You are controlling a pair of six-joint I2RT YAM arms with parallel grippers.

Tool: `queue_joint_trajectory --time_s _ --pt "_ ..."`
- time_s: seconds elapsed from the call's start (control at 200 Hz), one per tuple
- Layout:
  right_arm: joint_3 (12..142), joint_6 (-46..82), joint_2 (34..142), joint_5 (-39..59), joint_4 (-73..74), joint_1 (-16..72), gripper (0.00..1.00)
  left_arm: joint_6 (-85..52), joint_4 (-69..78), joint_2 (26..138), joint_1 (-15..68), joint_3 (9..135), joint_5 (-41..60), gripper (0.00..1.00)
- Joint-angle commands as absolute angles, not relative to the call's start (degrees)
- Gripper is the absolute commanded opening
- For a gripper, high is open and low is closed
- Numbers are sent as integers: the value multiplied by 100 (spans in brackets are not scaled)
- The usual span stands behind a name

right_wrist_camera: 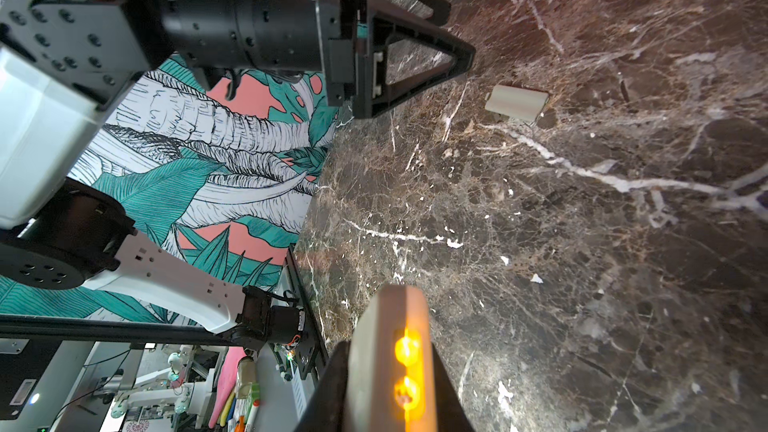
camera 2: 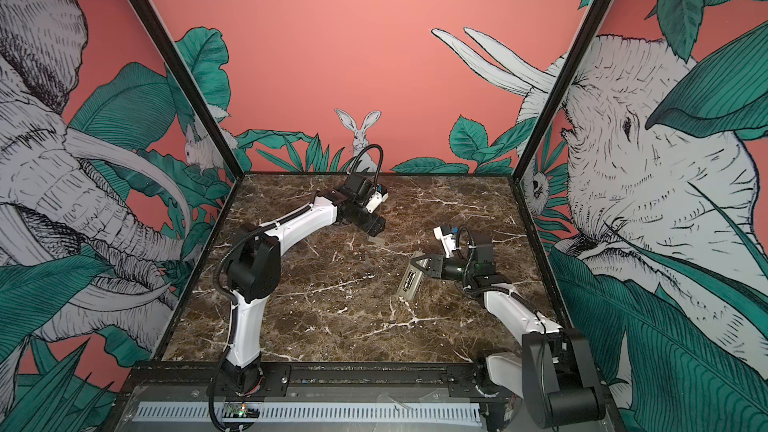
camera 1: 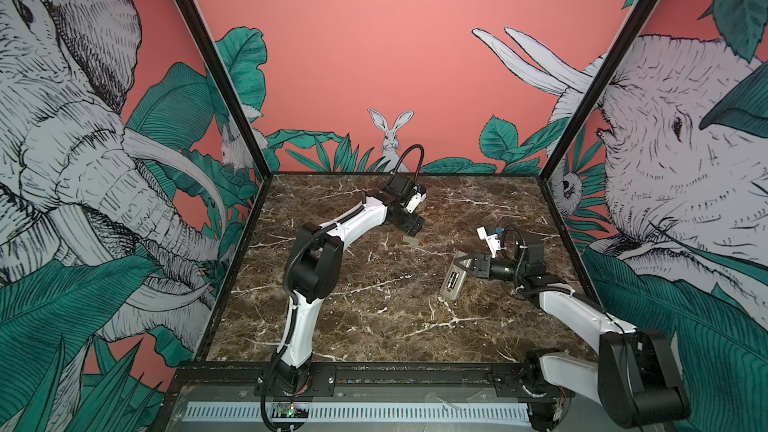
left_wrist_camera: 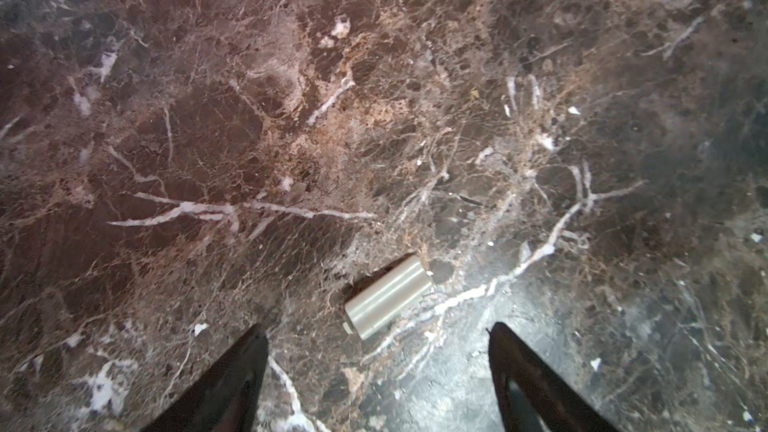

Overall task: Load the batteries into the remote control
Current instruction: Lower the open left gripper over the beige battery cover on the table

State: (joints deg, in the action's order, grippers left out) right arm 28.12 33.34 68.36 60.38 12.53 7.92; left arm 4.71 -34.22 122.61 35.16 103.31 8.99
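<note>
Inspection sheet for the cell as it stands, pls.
Surface: marble table, no spills.
Job's things: remote control back up in the right grip; batteries seemingly in its recess.
Clutter: cover plate lying loose; otherwise nothing seen.
Grippers: left gripper open over the cover plate, fingers apart; right gripper shut on remote control.
Cables: black conduit looped above left wrist.
Surroundings: mural walls.

grey-beige remote control (camera 1: 451,287), dark recess facing up
</note>
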Motion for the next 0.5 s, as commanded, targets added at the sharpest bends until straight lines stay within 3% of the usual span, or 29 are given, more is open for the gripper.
queue_joint_trajectory --time_s 0.0,0.495 --pt "2887 3242 6845 6146 1493 773 0 570 -3677 12413 3472 10685 1331 84" --pt "2839 3243 6855 6144 1576 765 0 650 -3836 13339 3409 11321 1702 86"
